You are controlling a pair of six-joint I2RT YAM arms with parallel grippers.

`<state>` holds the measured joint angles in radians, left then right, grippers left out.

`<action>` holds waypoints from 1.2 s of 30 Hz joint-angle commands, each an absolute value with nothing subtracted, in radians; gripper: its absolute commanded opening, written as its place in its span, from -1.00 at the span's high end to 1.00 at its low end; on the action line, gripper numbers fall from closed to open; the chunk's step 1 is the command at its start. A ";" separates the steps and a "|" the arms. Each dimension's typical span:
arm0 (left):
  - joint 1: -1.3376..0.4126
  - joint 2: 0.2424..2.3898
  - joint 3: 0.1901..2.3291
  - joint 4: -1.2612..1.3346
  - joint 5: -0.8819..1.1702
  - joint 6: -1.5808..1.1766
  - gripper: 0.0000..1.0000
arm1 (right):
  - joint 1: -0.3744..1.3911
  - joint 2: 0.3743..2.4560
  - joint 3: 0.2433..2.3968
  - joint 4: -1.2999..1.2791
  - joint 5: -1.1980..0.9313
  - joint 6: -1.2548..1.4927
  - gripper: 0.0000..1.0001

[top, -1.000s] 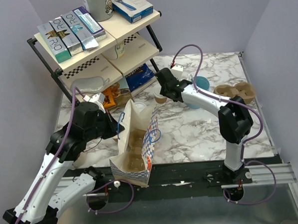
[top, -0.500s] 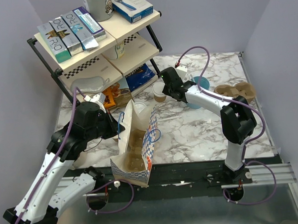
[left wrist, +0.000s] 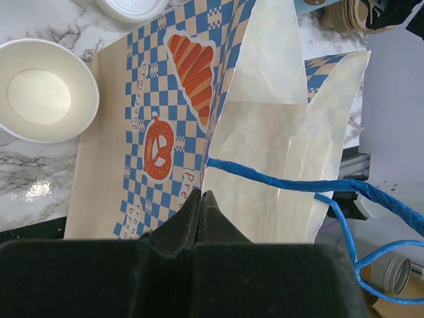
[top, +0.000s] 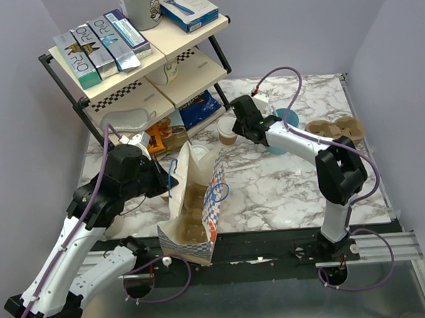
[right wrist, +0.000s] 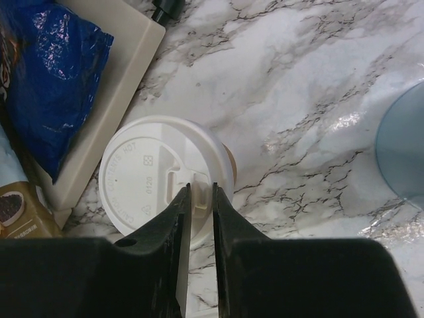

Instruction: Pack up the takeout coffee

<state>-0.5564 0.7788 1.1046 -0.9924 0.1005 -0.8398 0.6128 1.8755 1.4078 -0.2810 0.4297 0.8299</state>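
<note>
The takeout coffee (top: 227, 130), a tan paper cup with a white lid (right wrist: 149, 172), stands on the marble next to the rack's foot. My right gripper (top: 234, 127) comes down on it from above. In the right wrist view its fingers (right wrist: 201, 189) pinch the raised spout of the lid, with only a narrow gap between them. A blue-checked paper bag (top: 197, 202) stands open at the near edge. My left gripper (top: 164, 179) is shut on the bag's upper edge (left wrist: 201, 195) and holds that side back.
A light-blue cup (top: 287, 119) stands behind and partly under my right arm, with a brown cup carrier (top: 339, 129) beyond it. A lidless paper cup (left wrist: 43, 89) sits beside the bag. The shelf rack (top: 144, 70) with boxes and a blue snack bag (right wrist: 46, 79) crowds the far left.
My right gripper has moved a little right and back over the coffee and its fingers have narrowed onto the lid. The left arm and bag have not moved.
</note>
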 commanded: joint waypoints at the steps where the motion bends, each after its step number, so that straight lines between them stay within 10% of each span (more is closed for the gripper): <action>1: -0.552 0.770 1.094 -0.994 0.097 -0.850 1.00 | 0.606 1.864 1.403 -0.322 0.428 0.792 0.99; 36: -0.552 0.692 1.032 -0.862 0.075 -0.962 1.00 | 0.604 1.427 1.138 -0.408 0.334 0.555 0.99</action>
